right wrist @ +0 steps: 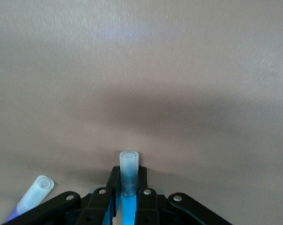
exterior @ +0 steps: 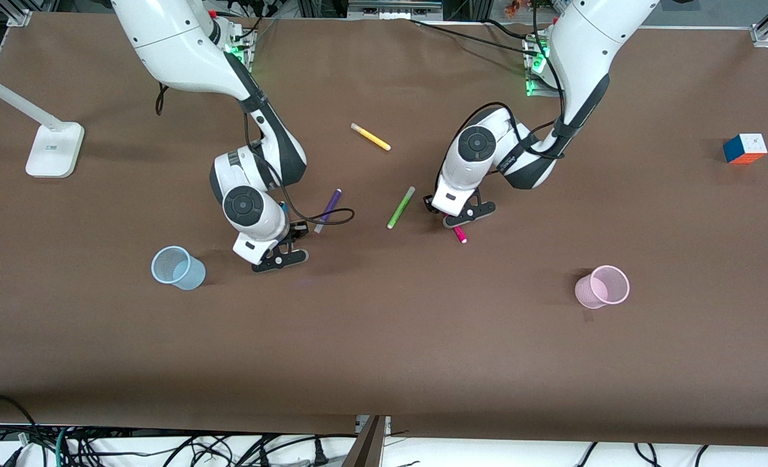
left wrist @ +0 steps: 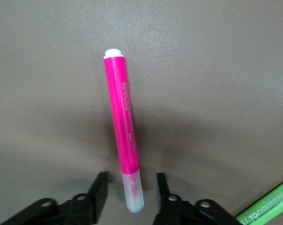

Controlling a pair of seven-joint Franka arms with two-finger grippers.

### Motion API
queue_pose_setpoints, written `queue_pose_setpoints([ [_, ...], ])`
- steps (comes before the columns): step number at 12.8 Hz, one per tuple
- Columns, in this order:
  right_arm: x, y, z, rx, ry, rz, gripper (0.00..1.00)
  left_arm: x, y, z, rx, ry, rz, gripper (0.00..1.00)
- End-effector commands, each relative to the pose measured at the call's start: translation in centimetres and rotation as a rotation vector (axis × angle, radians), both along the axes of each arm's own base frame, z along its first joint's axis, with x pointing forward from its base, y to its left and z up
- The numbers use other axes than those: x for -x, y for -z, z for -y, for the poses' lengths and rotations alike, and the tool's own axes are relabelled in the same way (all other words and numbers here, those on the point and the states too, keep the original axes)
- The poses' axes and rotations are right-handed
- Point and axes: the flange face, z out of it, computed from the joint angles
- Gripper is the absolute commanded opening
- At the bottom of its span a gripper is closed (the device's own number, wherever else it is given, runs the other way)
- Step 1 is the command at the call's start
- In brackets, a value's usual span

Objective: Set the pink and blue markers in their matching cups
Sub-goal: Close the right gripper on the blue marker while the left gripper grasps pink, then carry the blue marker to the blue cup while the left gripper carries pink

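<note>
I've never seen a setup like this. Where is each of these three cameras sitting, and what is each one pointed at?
Front view: high across the table, facing both arms; shows left gripper, right gripper, blue cup, pink cup.
Left wrist view: on the left arm's wrist, looking down; open fingers straddle the pink marker.
Right wrist view: on the right wrist; fingers shut on the blue marker.
Shared: the front and left wrist views both show the pink marker and green pen.

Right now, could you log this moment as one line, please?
right gripper shut on blue marker | left gripper open around pink marker
</note>
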Motion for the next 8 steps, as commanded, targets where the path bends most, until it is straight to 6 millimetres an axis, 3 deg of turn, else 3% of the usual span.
queue_pose_setpoints([
  [1, -2.5, -4.5, 2.1, -0.036, -0.006, 0.063, 0.07, -0.4, 0.3, 0.7, -0.004, -0.018, 0.012, 0.22],
  [4, -5.9, -12.5, 6.4, -0.038, -0.122, 0.042, 0.08, -0.5, 0.3, 0.6, -0.007, -0.020, 0.010, 0.00],
  [7, -8.0, -19.4, 10.2, -0.051, -0.292, 0.052, 0.10, -1.3, -0.1, 0.1, -0.008, -0.034, 0.015, 0.00],
  [8, -8.3, -20.5, 11.6, -0.064, -0.336, 0.069, 0.10, -1.8, -0.5, 0.1, -0.010, -0.043, 0.013, 0.00],
])
